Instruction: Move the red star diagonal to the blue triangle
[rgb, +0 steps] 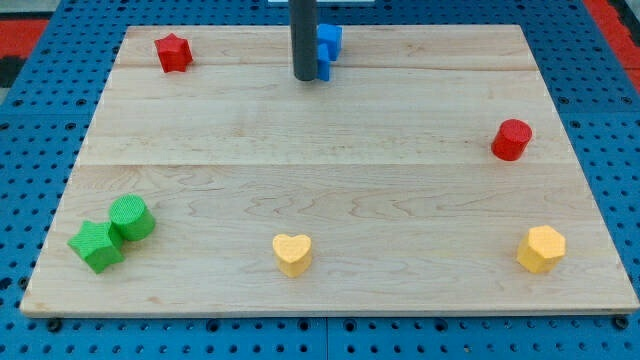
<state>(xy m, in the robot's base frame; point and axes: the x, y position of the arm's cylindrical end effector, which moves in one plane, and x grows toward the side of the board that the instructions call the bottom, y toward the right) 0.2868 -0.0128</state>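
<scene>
The red star (173, 52) lies near the board's top left corner. A blue block (329, 43), its shape partly hidden by the rod, sits at the top edge near the middle. My tip (305, 77) rests on the board just left of and against the blue block, far to the right of the red star.
A red cylinder (512, 139) stands at the right. A yellow heart (292, 254) and a yellow hexagon (541, 248) lie along the bottom. A green cylinder (131, 217) and a green star-like block (97, 246) touch at the bottom left. The wooden board (320, 150) sits on blue pegboard.
</scene>
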